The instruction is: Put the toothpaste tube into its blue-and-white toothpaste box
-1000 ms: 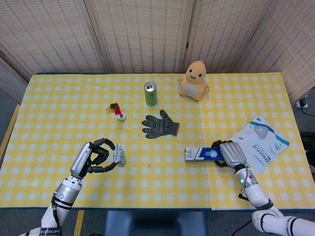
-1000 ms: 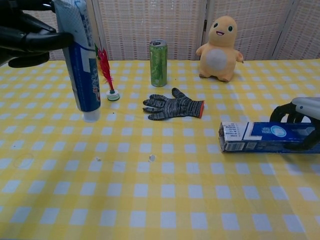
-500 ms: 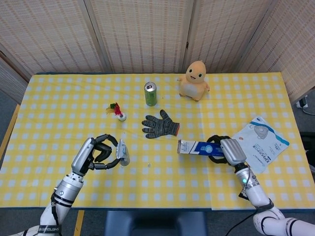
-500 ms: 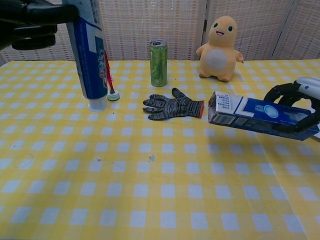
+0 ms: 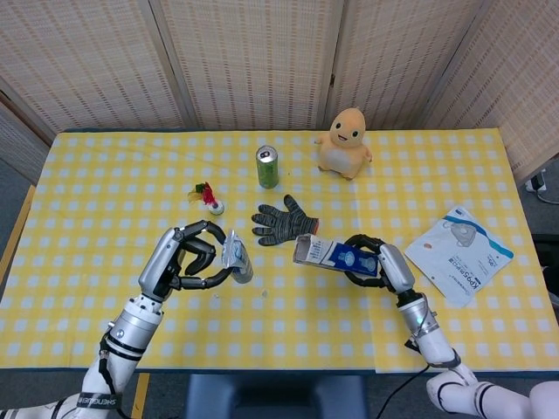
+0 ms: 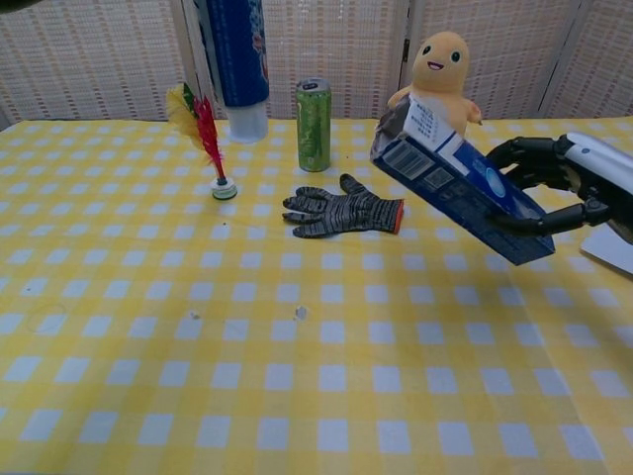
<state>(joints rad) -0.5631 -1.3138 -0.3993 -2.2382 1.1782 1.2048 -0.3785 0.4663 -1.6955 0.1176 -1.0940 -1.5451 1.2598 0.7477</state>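
My left hand (image 5: pixel 185 258) grips the toothpaste tube (image 5: pixel 236 256) and holds it above the table, cap end down. In the chest view only the tube's blue body and white cap (image 6: pixel 240 61) show at the top. The left hand itself is out of that frame. My right hand (image 5: pixel 377 261) (image 6: pixel 569 185) holds the blue-and-white toothpaste box (image 5: pixel 335 255) (image 6: pixel 457 182) lifted off the table. The box is tilted, its open end pointing up and left toward the tube. A gap separates tube and box.
A grey knit glove (image 5: pixel 285 221) lies mid-table under the raised items. Behind it stand a green can (image 5: pixel 267 167) and a yellow plush toy (image 5: pixel 344 141). A red-and-yellow shuttlecock (image 5: pixel 208 197) stands to the left. A white packet (image 5: pixel 461 255) lies at the right edge.
Both hands rose and moved inward. The box was lifted off the table, tilted up and carried left. The tube moved right and higher, closing the gap to the box.
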